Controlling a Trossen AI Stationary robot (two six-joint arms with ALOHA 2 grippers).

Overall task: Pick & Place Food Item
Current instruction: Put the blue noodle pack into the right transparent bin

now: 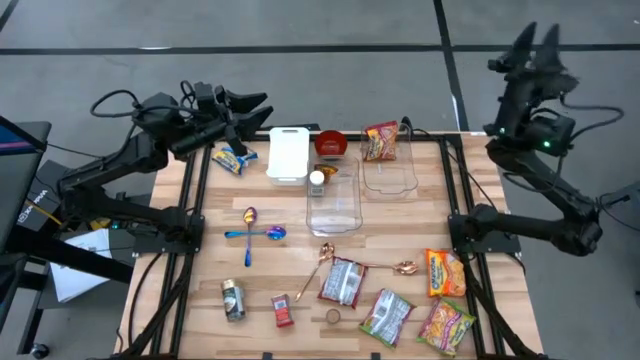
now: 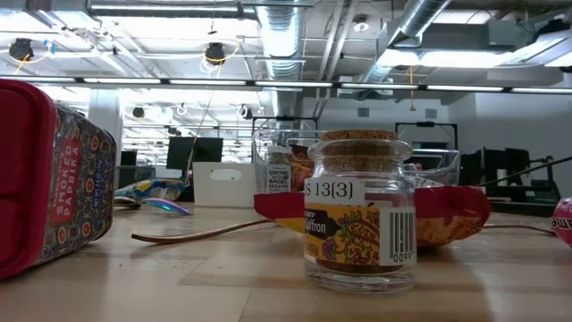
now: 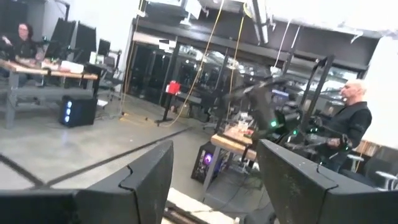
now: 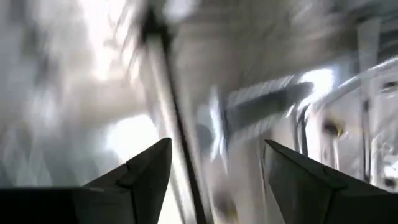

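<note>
Food packets (image 1: 447, 272) scattered along near edge of table (image 1: 200, 270), none lifted; one packet (image 1: 380, 141) already in clear bin (image 1: 388, 176) at far side (whether placed by robot, unknown). Left gripper (image 1: 252, 105) raised over far left corner, fingers (image 3: 134, 186) spread, holding nothing. Right gripper (image 1: 535, 45) up off table's right side, fingers (image 4: 140, 171) apart, empty. Picking not yet begun; approach, grasp, transfer all remaining.

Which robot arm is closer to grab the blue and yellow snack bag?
Probably the left. The left gripper hovers open near the table's far left corner, close to the blue and yellow snack bag. The right gripper is raised beyond the table's right side, open too, much farther away.
</note>
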